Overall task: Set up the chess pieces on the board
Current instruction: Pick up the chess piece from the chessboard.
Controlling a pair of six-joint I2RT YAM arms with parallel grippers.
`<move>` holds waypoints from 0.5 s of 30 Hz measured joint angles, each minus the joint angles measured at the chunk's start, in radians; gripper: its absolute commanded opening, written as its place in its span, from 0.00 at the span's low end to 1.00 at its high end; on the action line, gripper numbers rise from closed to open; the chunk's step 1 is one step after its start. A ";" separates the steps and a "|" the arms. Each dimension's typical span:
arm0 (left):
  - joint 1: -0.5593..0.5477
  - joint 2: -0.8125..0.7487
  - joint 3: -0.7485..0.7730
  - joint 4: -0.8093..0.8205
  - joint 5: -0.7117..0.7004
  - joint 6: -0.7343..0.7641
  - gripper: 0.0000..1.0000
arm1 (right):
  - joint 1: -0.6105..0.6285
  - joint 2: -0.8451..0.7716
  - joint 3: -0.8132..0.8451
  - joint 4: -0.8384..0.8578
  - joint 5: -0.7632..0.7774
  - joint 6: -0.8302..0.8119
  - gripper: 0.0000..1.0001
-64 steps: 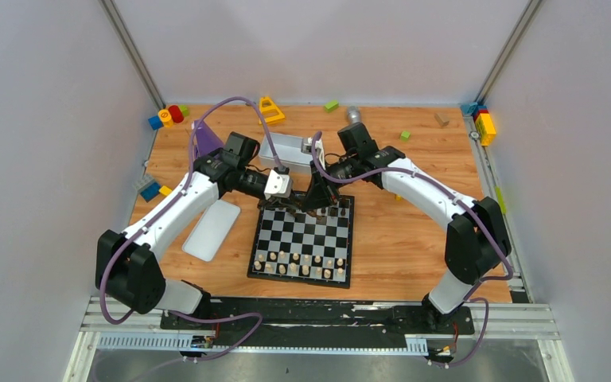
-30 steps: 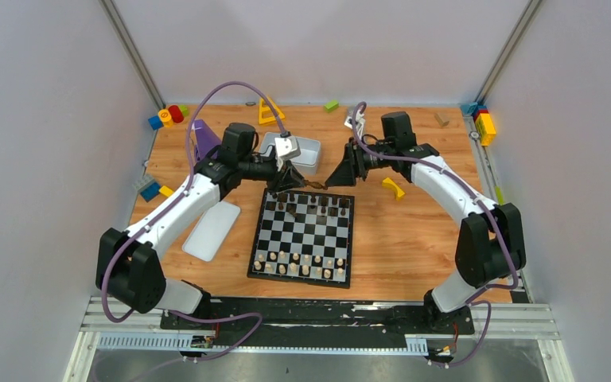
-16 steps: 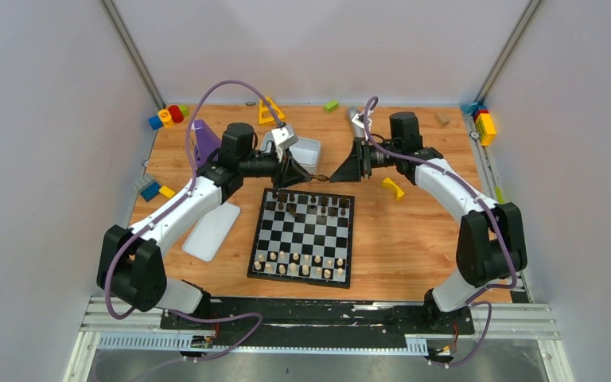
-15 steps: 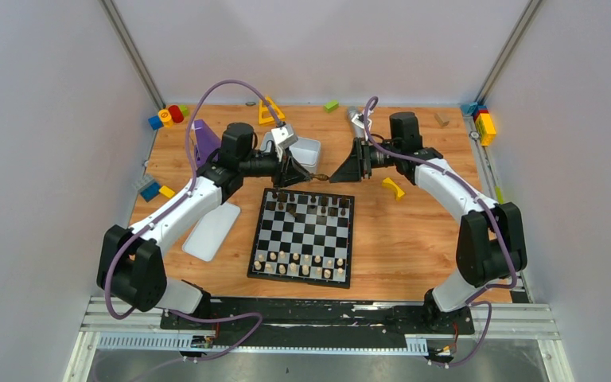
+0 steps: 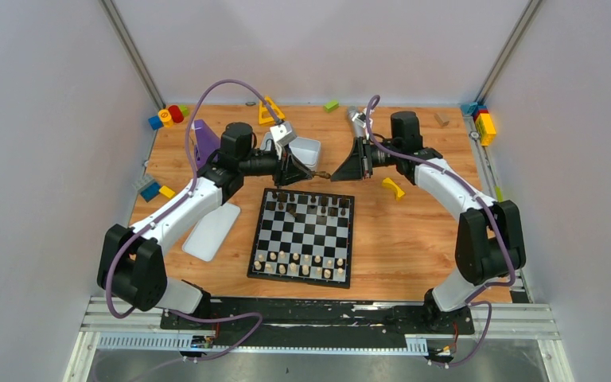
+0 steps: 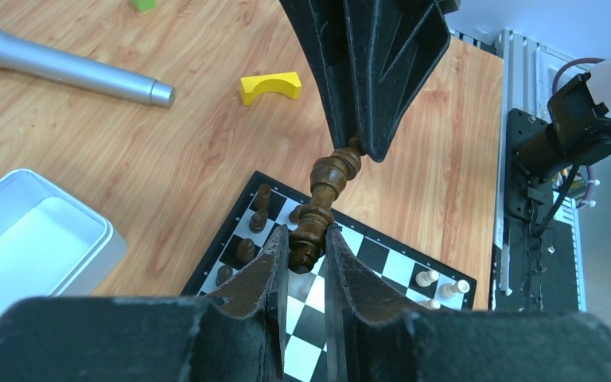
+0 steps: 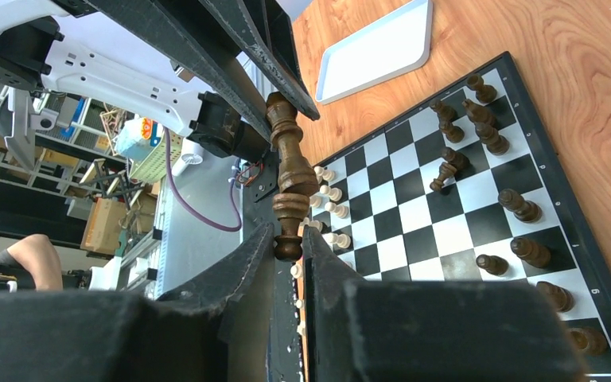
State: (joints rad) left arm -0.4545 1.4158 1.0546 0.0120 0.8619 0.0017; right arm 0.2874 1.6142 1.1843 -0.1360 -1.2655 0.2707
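Observation:
Two dark brown chess pieces [image 5: 323, 174], stuck base to base, hang in the air just beyond the far edge of the board [image 5: 264, 253], lying level between both arms. My left gripper [image 6: 306, 243] is shut on the top of one piece. My right gripper [image 7: 288, 243] is shut on the other's knobbed top [image 7: 288, 248], coming from the opposite side. Several dark pieces [image 5: 310, 204] stand in the board's far rows. A row of pale pieces [image 5: 298, 263] stands along the near edge.
A white tray [image 5: 312, 146] sits behind the left gripper and a white lid [image 5: 211, 229] lies left of the board. A yellow arch block [image 5: 392, 188] is to the right, a silver cylinder [image 6: 64, 68] further back. Toy blocks [image 5: 167, 115] line the far corners.
Both arms lifted from the board's far rows and met behind it. The left kept its hold on one piece while the right gripper's jaws stayed shut on the other.

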 measured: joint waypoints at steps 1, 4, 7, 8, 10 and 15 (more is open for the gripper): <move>0.000 0.000 0.000 0.000 0.001 -0.001 0.00 | 0.000 0.002 0.000 0.000 -0.001 0.001 0.14; 0.000 0.000 -0.002 0.002 0.001 -0.004 0.00 | 0.000 0.005 0.000 0.000 -0.002 0.005 0.07; 0.001 0.000 -0.002 0.004 0.002 -0.004 0.00 | 0.000 0.005 0.000 0.000 -0.002 0.006 0.01; 0.002 0.000 -0.003 0.004 0.002 0.000 0.00 | 0.000 0.005 0.000 0.000 -0.001 0.005 0.00; 0.008 0.000 -0.003 0.002 0.000 0.007 0.00 | 0.000 0.005 0.000 -0.003 0.002 -0.008 0.00; 0.040 0.000 0.005 -0.094 -0.053 0.097 0.00 | 0.000 0.005 0.000 -0.070 0.041 -0.087 0.00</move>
State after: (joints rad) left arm -0.4141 1.4155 1.0592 -0.0822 0.8089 0.0990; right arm 0.2874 1.6188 1.1847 -0.2062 -1.2247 0.1841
